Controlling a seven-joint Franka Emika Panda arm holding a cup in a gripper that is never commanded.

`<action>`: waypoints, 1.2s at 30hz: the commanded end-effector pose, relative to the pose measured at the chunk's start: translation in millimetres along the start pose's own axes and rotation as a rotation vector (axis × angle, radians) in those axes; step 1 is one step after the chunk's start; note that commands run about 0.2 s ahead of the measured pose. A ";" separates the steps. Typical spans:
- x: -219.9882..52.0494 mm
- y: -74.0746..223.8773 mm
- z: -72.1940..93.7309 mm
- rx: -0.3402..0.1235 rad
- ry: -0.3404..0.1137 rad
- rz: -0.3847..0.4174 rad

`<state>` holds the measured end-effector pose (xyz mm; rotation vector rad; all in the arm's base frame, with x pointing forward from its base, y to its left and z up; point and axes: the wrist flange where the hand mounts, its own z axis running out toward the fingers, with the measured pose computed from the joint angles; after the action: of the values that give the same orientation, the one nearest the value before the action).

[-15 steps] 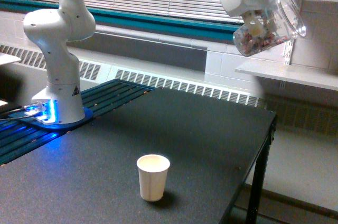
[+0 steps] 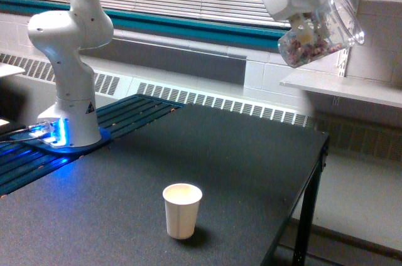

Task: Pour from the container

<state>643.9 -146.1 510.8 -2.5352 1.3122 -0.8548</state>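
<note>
The container (image 2: 321,31) is a clear plastic cup held high at the exterior view's upper right, tilted with its wide mouth up and to the right. Small reddish and pale pieces lie in its lower end. My gripper (image 2: 308,26) is shut on the container, its white body just above and left of it. A small white paper cup (image 2: 182,210) stands upright on the dark table (image 2: 239,153), far below and to the left of the container.
The arm's white base (image 2: 70,109) stands on a blue-lit plate at the table's left. A white shelf (image 2: 352,89) runs under the container at the right. The table's right edge (image 2: 317,172) drops to the floor.
The container has not moved; its tilt looks the same. The paper cup has not moved.
</note>
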 end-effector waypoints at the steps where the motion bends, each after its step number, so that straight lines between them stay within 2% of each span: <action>1: 2.2 13.3 2.0 -0.004 0.016 -0.037; 15: -5.6 81.6 40.1 -0.116 0.019 -0.093; 24: -13.5 129.1 56.3 -0.185 0.021 -0.131; 27: -14.7 144.7 56.0 -0.205 0.044 -0.137; 29: -18.5 161.7 60.1 -0.210 0.026 -0.120; 33: -25.1 186.4 63.3 -0.230 0.026 -0.116; 36: -33.7 202.0 68.2 -0.241 0.006 -0.115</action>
<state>544.2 -237.1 369.7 -2.8031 1.3642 -0.7660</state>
